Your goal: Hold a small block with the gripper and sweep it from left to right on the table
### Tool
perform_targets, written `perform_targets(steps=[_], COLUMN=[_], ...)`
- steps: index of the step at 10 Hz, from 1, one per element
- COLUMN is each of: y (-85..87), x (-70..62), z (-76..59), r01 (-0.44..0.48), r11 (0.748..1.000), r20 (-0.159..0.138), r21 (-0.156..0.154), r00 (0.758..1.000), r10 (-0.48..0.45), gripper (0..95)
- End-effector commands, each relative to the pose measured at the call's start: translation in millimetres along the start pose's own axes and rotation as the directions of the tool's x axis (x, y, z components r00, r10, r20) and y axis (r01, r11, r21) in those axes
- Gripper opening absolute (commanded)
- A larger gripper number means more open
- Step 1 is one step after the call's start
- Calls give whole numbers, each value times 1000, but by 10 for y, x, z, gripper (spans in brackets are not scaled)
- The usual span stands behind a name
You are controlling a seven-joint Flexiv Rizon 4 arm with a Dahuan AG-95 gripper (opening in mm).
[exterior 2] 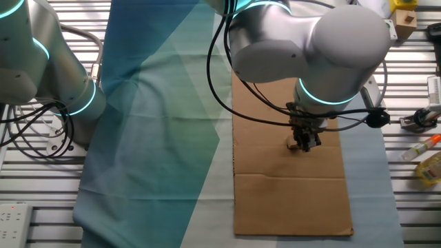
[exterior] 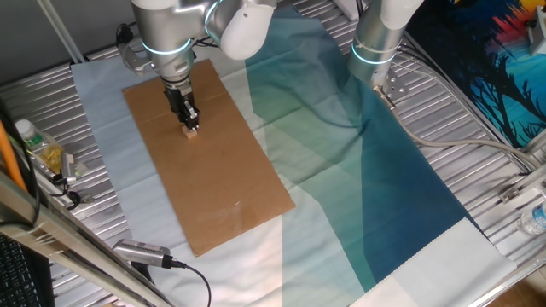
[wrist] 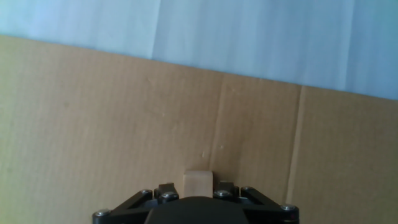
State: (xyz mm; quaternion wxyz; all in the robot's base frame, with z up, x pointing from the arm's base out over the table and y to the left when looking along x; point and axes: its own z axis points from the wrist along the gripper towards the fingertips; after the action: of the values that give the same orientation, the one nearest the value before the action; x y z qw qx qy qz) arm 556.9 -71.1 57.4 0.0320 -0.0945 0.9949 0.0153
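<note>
The small block (exterior: 192, 131) is a pale tan cube resting on the brown cardboard sheet (exterior: 223, 183), near its upper left part. My black gripper (exterior: 189, 124) points straight down and is partly open above the block. In the other fixed view the gripper (exterior 2: 304, 143) stands over the cardboard (exterior 2: 289, 200) with the block (exterior 2: 292, 146) just showing at its tip. In the hand view the block (wrist: 198, 182) sits between the two fingers (wrist: 165, 188) of the gripper (wrist: 198, 188), on the cardboard (wrist: 93, 124).
A second silver arm (exterior: 380, 43) stands beside the teal cloth (exterior: 384, 188) at the back right. A bottle (exterior: 34, 141) and clutter lie at the left table edge; a silver-grey device with black cable (exterior: 145, 253) lies at the front. Pale blue cloth (wrist: 249, 37) borders the cardboard.
</note>
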Motion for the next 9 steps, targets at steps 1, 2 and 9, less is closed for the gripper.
perform_targets(steps=[1, 2, 9], y=[-2, -2, -2], x=[1, 1, 1], z=[0, 0, 0], r01=[-1, 5, 21], r11=[1000, 1000, 999], r20=[1, 3, -1], r21=[-1, -5, -27], r00=[1000, 1000, 1000], r10=[1, -5, -21], gripper=[380, 380, 380])
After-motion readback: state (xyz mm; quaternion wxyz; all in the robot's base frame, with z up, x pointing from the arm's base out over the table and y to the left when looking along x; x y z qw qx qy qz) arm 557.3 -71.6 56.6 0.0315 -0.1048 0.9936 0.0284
